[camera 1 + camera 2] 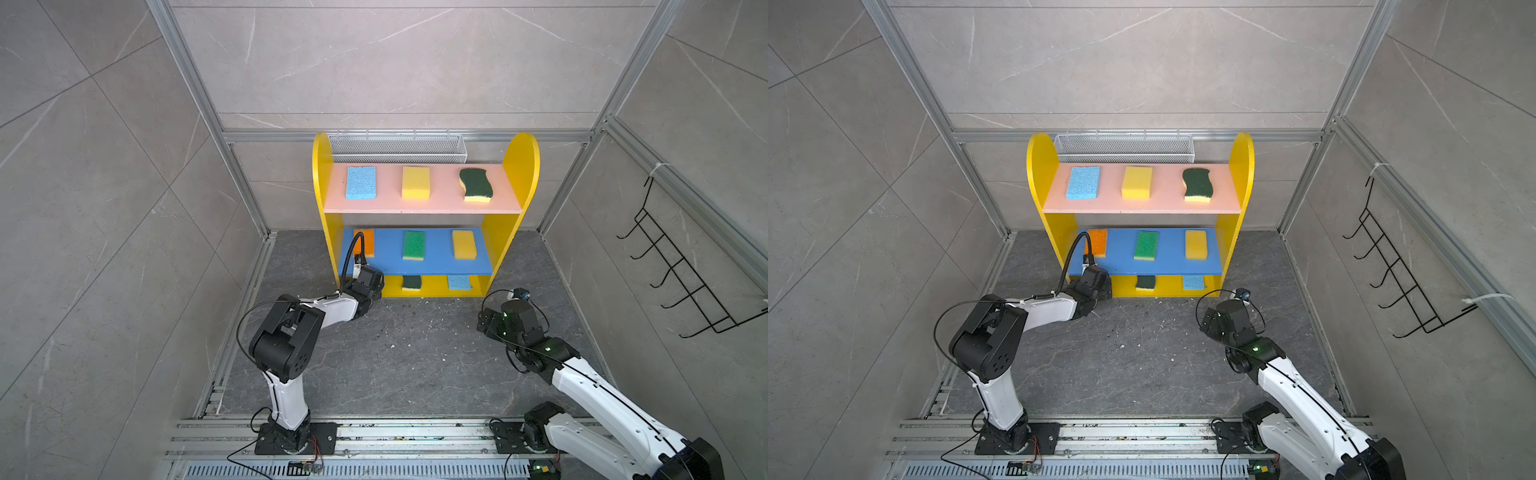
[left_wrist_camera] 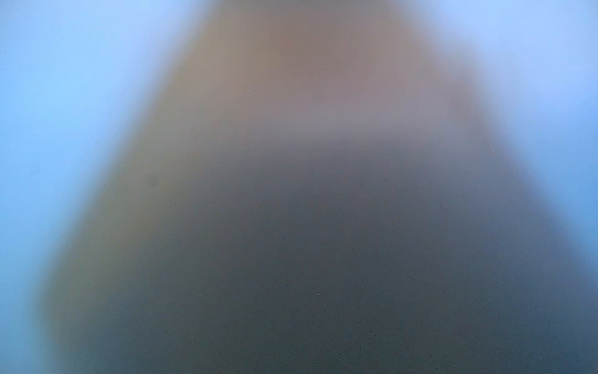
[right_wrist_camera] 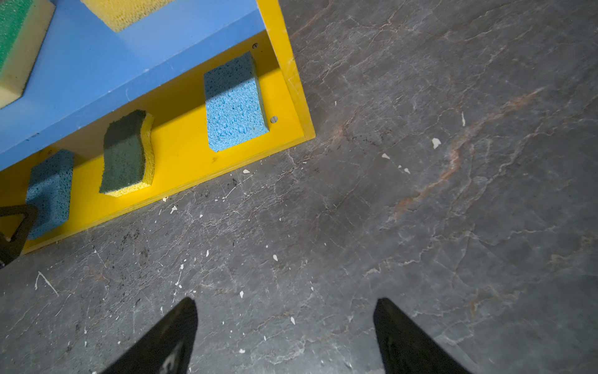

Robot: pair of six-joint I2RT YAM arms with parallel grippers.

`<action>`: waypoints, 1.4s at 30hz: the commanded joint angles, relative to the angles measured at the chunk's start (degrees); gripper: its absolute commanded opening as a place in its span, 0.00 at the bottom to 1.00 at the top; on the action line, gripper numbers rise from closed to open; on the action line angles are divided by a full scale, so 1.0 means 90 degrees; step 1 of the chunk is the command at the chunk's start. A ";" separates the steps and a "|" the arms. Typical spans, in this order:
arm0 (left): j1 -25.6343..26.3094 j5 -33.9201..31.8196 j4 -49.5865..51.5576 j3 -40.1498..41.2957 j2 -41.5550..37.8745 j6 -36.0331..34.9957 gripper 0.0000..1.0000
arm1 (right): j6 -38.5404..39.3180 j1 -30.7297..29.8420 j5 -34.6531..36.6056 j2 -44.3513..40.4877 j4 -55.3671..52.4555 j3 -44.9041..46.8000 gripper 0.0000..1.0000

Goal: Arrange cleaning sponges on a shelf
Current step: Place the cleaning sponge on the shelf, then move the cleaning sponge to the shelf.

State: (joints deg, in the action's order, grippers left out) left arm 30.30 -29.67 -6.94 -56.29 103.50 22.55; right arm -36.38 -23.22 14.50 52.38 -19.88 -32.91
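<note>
Right wrist view showed right gripper [image 3: 284, 333] spread empty; left gripper [image 3: 22, 213], beside blue sponge [image 3: 48, 191], grip untellable, needed a straight retreat.

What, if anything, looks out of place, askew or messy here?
Sponges sit tidily, three per board of the shelf. Only oddities: pale crumbs litter the dark floor before it, and the left wrist view is a total blur.

The yellow-sided shelf [image 1: 524, 166] has a pink upper board [image 1: 444, 199], blue middle board [image 1: 440, 257] and yellow base [image 3: 181, 155]. Top row: light blue sponge [image 1: 361, 183], plain yellow sponge [image 1: 415, 182], wavy dark-green-on-yellow sponge [image 1: 476, 185]. Middle row: orange sponge [image 1: 370, 245], bright green sponge [image 1: 413, 245], second yellow sponge [image 1: 464, 244]. On the base: pitted blue sponge [image 3: 234, 103], another blue sponge [image 3: 50, 191], dark-green-topped yellow sponge [image 3: 127, 153]. The grey floor [image 3: 420, 194] is veined rust-brown.
</note>
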 commanded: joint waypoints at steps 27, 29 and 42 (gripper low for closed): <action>0.0153 0.2385 -0.6179 0.3684 -0.0954 0.2464 0.22 | 0.0403 0.0026 -0.0205 -0.1370 -0.0167 0.0302 0.86; 0.0095 0.2379 -0.6464 0.3687 -0.0729 0.2619 0.22 | 0.0483 0.0031 -0.0172 -0.1415 -0.0179 0.0297 0.86; -0.0116 0.1843 -0.8233 0.3491 0.0866 0.3218 0.23 | 0.0783 0.0033 -0.0128 -0.1281 -0.0001 0.0385 0.86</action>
State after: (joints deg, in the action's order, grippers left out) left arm 29.30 -10.11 -74.22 -22.94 110.37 50.43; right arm -31.14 -23.20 12.43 40.53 -20.67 -29.82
